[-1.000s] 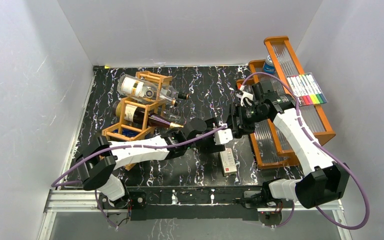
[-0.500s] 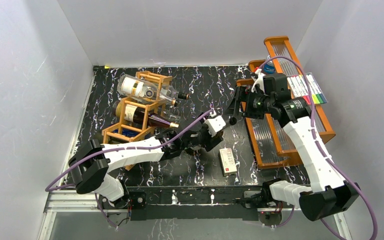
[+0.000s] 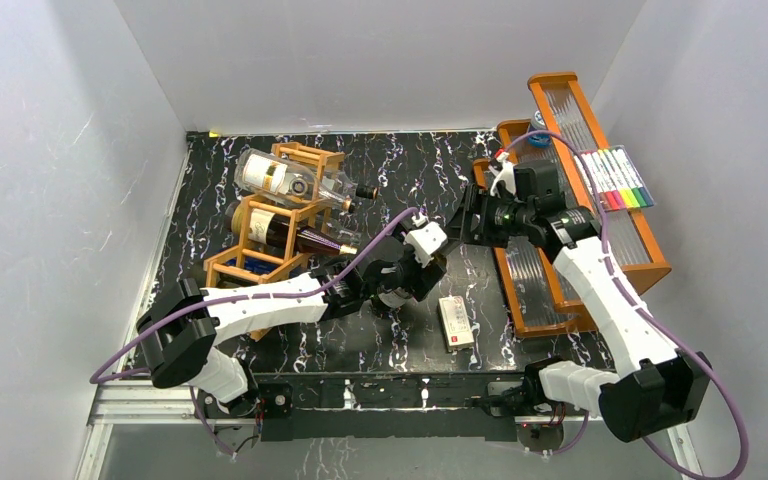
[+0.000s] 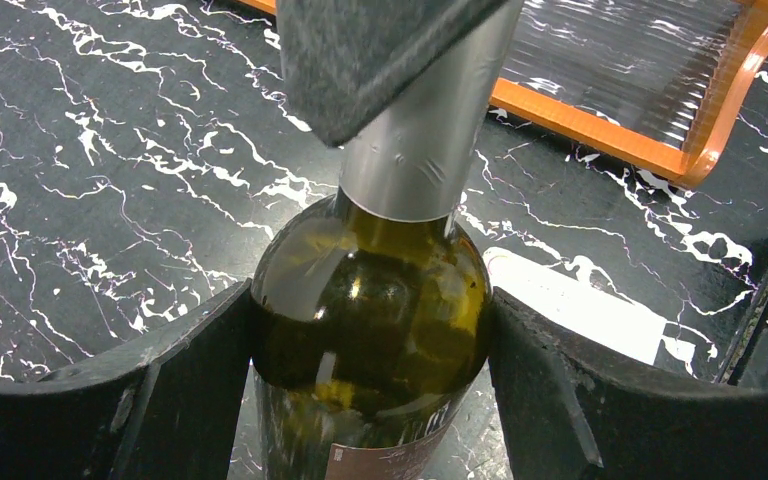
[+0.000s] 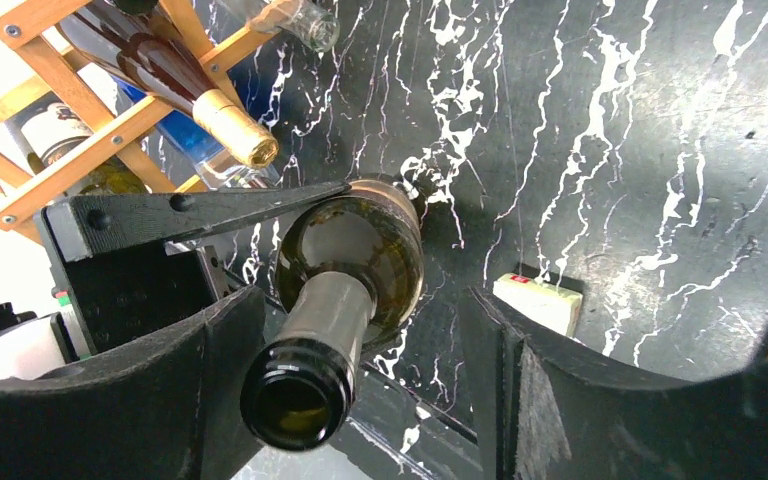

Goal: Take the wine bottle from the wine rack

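A green wine bottle [image 4: 370,310] is held tilted over the black marble table, off the wine rack [image 3: 280,215]. My left gripper [image 3: 405,275] is shut on its shoulder, one finger on each side. My right gripper [image 5: 360,300] is open around the silver-foiled neck [image 5: 320,320]. The neck lies close to the left finger, with a wide gap to the right finger. In the top view the right gripper [image 3: 463,225] hovers just right of the left one. The rack [image 5: 70,130] holds a clear bottle [image 3: 280,180] and a dark bottle [image 3: 295,237].
An orange tiered tray [image 3: 560,230] with ribbed clear panels stands at the right, with a pack of coloured markers [image 3: 615,180] on it. A small white box [image 3: 455,322] lies on the table just right of the held bottle. White walls close in the table.
My right gripper opened, lifted away towards the tray, then came back down around the bottle neck. My left gripper turned with the bottle still in it.
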Controlling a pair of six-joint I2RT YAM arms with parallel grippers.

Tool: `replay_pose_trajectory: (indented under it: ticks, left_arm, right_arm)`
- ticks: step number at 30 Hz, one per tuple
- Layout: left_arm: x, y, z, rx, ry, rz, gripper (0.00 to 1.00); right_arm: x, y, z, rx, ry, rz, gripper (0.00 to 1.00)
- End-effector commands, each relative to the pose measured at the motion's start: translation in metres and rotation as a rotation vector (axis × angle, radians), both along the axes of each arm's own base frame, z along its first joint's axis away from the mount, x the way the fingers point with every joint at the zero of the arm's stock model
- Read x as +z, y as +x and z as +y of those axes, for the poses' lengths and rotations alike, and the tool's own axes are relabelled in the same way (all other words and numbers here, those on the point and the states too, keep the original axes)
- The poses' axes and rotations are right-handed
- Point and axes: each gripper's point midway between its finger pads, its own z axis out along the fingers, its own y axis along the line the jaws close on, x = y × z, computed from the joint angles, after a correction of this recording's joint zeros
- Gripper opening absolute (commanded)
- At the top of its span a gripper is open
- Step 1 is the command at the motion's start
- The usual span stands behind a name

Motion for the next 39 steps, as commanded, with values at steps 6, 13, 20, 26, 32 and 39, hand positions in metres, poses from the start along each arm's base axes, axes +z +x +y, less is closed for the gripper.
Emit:
replay_pose_trajectory:
  ticks: [6, 13, 20, 26, 32, 39]
  left_arm:
    - [0.054, 0.003, -0.004, 0.018, -0.126, -0.044, 0.0]
    - [0.054, 0.002, -0.004, 0.014, -0.128, -0.033, 0.0]
    - [0.061, -0.003, 0.002, 0.023, -0.143, -0.008, 0.37]
    - [0.079, -0.013, 0.02, 0.057, -0.14, 0.055, 0.98]
    - [0.108, -0.032, 0.036, 0.045, -0.173, 0.117, 0.98]
    - [0.141, -0.035, 0.073, 0.164, -0.221, 0.135, 0.98]
  right_arm:
    - [-0.006, -0.003, 0.027, 0.112, 0.011, -0.003, 0.64]
    - [-0.012, -0.009, 0.033, 0.141, -0.009, 0.013, 0.48]
    - [0.004, 0.005, 0.03, 0.101, -0.029, -0.062, 0.2]
    - [0.034, 0.027, 0.027, 0.067, -0.058, -0.163, 0.05]
    - [0.062, 0.057, 0.018, -0.005, -0.129, -0.27, 0.0]
    - [0.09, 0.116, 0.001, -0.134, -0.283, -0.401, 0.0]
